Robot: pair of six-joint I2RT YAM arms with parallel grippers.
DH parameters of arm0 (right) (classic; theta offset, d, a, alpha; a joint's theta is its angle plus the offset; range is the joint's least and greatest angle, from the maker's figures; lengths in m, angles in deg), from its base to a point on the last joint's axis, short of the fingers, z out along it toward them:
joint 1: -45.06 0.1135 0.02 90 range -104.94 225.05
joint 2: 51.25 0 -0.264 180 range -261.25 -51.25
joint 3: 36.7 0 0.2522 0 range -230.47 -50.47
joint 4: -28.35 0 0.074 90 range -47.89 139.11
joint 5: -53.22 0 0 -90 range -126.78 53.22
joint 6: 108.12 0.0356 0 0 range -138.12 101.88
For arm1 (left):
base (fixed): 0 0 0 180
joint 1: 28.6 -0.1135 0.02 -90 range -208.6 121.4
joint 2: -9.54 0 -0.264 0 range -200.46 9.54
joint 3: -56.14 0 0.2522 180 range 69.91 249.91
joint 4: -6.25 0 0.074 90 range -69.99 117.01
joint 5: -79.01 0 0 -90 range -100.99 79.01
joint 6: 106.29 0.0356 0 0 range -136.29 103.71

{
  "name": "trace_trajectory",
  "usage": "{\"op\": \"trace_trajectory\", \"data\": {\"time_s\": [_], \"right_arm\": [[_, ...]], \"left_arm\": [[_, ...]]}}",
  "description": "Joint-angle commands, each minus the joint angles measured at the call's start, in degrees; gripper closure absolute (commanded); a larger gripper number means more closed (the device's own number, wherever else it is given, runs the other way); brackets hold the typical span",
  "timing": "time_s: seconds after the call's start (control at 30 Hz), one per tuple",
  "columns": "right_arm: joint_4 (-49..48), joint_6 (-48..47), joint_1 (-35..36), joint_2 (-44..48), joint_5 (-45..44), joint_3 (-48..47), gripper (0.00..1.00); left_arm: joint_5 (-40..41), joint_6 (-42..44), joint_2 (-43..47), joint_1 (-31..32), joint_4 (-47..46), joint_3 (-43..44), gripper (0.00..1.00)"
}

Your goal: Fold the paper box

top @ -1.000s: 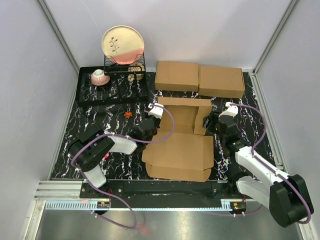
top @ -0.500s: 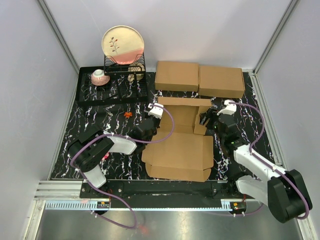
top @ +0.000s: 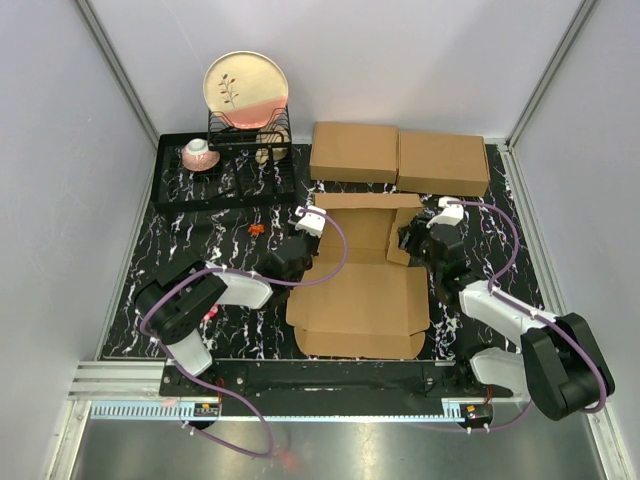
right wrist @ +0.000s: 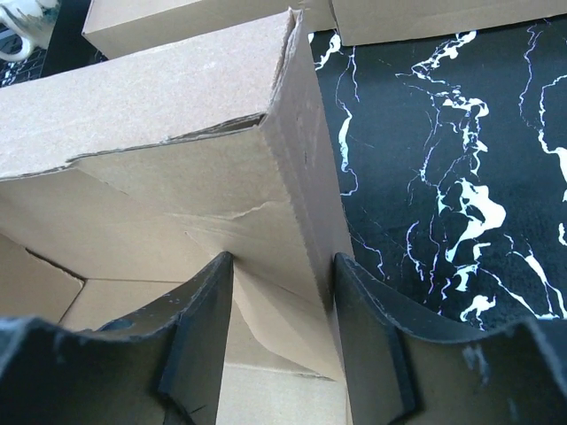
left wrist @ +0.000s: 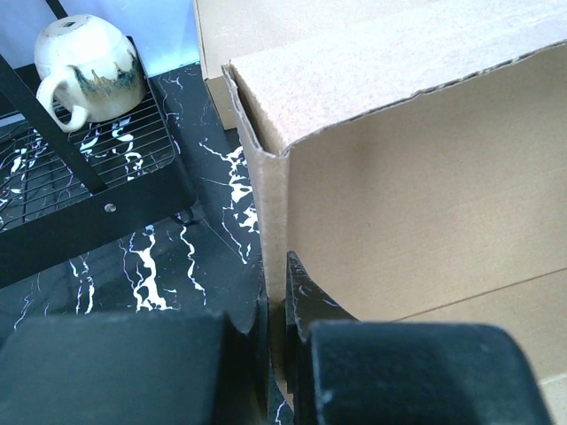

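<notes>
Left wrist view: the left gripper point(left wrist: 275, 297) has its black fingers point(left wrist: 390, 372) closed tight on the thin edge of the raised left wall of the plain brown corrugated-cardboard mailer box point(left wrist: 399, 177). The grip sits high on that wall, well above the table.

Right wrist view: the right gripper point(right wrist: 283, 266) stands with its fingers apart, astride the raised right wall of the mailer box. The outer finger lies against the wall's outside face. The inner finger is inside the box, with a gap between it and the wall.

Top external view: the mailer box lies at the middle of the black, white-veined marble-pattern table point(top: 200, 250), between the two arms. Its far and side walls are up, and a wide flap lies flat toward the near edge.

Just beyond it, on the far side, two flat closed brown cardboard boxes point(top: 355, 152) lie side by side. At the far left a black wire dish rack point(top: 235, 178) holds a round cream-and-pink plate point(top: 246, 90) upright. A cream ceramic mug point(left wrist: 84, 53) rests on the rack's grid.
</notes>
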Motion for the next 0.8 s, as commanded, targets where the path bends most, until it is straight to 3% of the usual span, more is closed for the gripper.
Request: {"op": "trace_trajectory", "data": {"time_s": [0.0, 0.13, 0.2, 0.23, 0.37, 0.63, 0.77], "right_arm": [[0.1, -0.9, 0.1, -2.0, -3.0, -1.6, 0.55], [0.8, -2.2, 0.2, -1.4, -4.4, -0.3, 0.58], [1.3, -2.5, 0.2, -0.6, -4.4, 0.4, 0.54], [1.3, -2.5, 0.2, -0.2, -4.1, 0.5, 0.47], [2.0, -2.6, 0.2, 1.0, -4.7, 0.8, 0.41], [2.3, -3.2, 0.2, 0.7, -4.7, 0.0, 0.42], [1.8, -3.0, 0.1, 0.8, -4.5, 0.1, 0.42]], "left_arm": [[-5.7, 1.2, 2.2, 1.0, -2.6, 0.2, 1.00], [-5.1, 0.9, 2.3, 1.0, -1.1, 1.3, 1.00], [-6.3, -0.1, 3.0, 0.5, -0.3, 1.8, 1.00], [-6.9, -0.4, 3.4, 0.3, 0.8, 2.1, 1.00], [-12.7, -4.3, 5.6, -2.3, 3.1, 3.0, 1.00], [-21.7, -4.4, 7.2, -3.1, 18.8, 9.4, 1.00], [-21.6, -4.9, 7.1, -3.1, 17.1, 8.0, 1.00]]}}
